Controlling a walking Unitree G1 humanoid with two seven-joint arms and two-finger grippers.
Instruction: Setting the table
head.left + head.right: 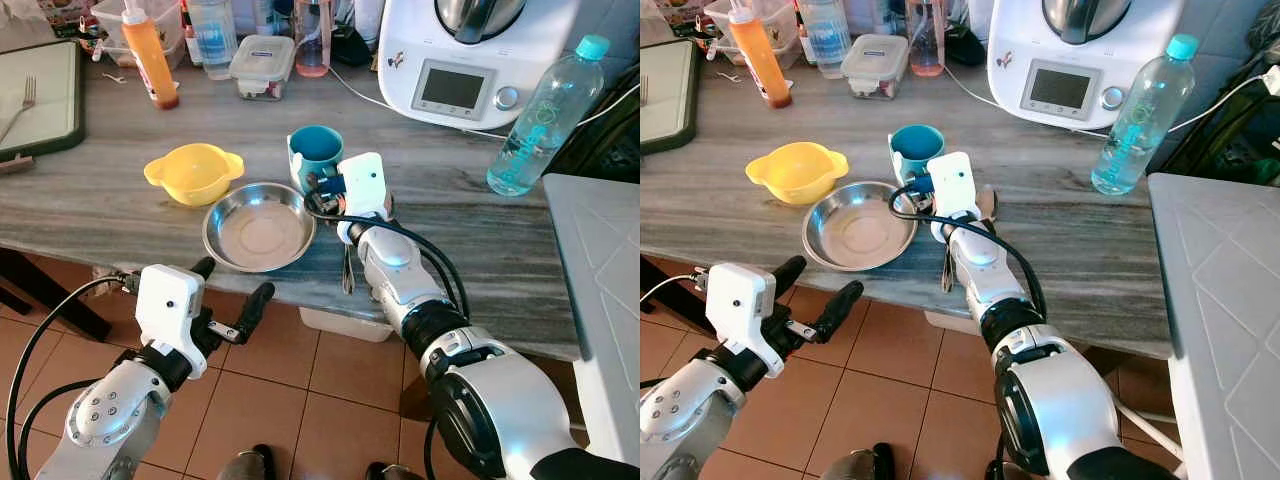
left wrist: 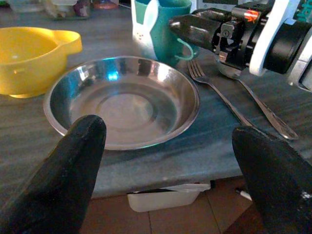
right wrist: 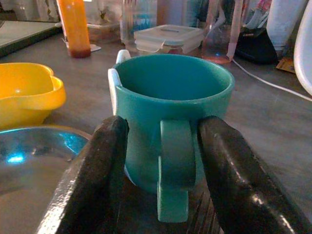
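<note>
1. My table (image 1: 120, 215) carries the setting near its front edge, within easy reach.
2. The steel plate (image 1: 260, 228) lies flat, beside the yellow bowl (image 1: 193, 172).
3. My left gripper (image 1: 228, 300) hovers just in front of the edge, fingers wide apart, holding nothing (waiting, I'd say).
4. My right gripper (image 3: 161, 161) straddles the teal mug (image 3: 170, 97) handle, fingers around it; whether they grip I cannot tell.
5. Fork (image 2: 214, 90) and spoon (image 2: 258, 105) lie right of the plate.
</note>
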